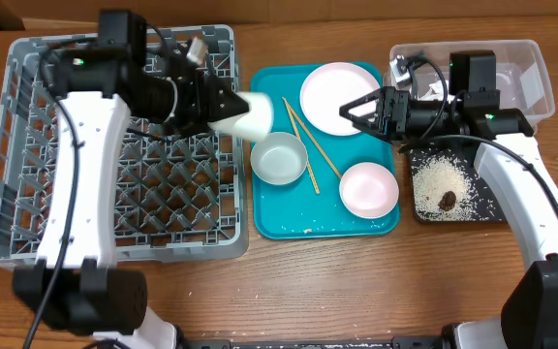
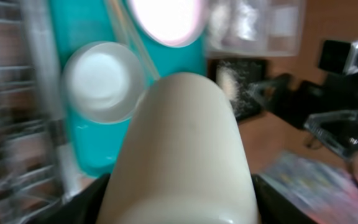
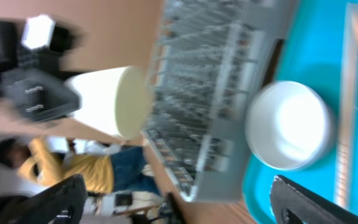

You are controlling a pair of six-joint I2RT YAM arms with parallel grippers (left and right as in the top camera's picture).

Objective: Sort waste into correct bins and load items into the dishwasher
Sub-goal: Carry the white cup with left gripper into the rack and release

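Closest to the lens is the small white cup [image 2: 185,149], clamped between the jaws of the left gripper [image 1: 226,109] and held in the air on its side. Its long axis runs along the table from left to right, and its free end faces the right edge. Whether that end is the rim or the base cannot be told. It hangs over the line where the grey dish rack [image 1: 163,194] meets the teal tray [image 1: 279,208], towards the far edge. The rack fills the left half of the table, with the left arm stretched across it and hiding part of the lattice. The teal tray lies in the middle. A clear tub [image 1: 536,87] sits at the far right corner, and crumpled paper [image 1: 402,68] in it is partly hidden by the right arm. Just in front of it is the black tray [image 1: 487,199], holding scattered rice [image 1: 441,179] and a brown lump [image 1: 448,201]. On the teal tray are the pink plate [image 1: 332,92], a whitish bowl [image 1: 279,157] below the cup, a second bowl [image 1: 368,189] and two chopsticks [image 1: 299,145] lying slantwise between them. The right gripper [image 1: 352,111] hovers at the plate's right rim, spread wide and empty.
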